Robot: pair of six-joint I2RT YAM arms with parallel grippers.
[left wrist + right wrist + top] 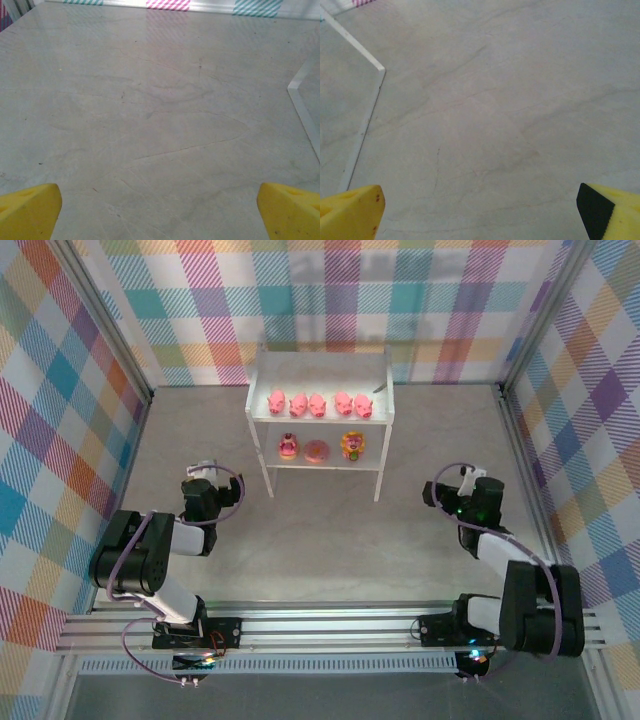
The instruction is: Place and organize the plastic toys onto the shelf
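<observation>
the shelf (320, 370) is small, white and has two levels. it stands at the far edge of the worktop (330, 540), about in the middle, close to the checked back wall (330, 290).

on the top level there is a row of five pink pigs (317, 404). they stand side by side near the front edge, three close together on the left and two on the right. on the lower level there are three more toys in a row. the pink-red toy (288, 447) is on the left, the pink ring donut (317, 451) lies in the middle and the yellow and red toy (352, 446) is on the right. no toys lie on the worktop.

the left gripper (204, 471) is near the left front leg of the shelf, a bit apart from it. in the left wrist view the left gripper (160, 212) has its yellow fingers (30, 210) spread wide, with bare worktop between them. it holds nothing. a thin white part of the shelf shows at the right edge there.

the right gripper (468, 478) is off to the right of the shelf, near the right edge of the worktop. in the right wrist view the right gripper (480, 212) has its yellow fingers (350, 212) wide apart too, with nothing between them. a thin white shelf leg shows on the left.
</observation>
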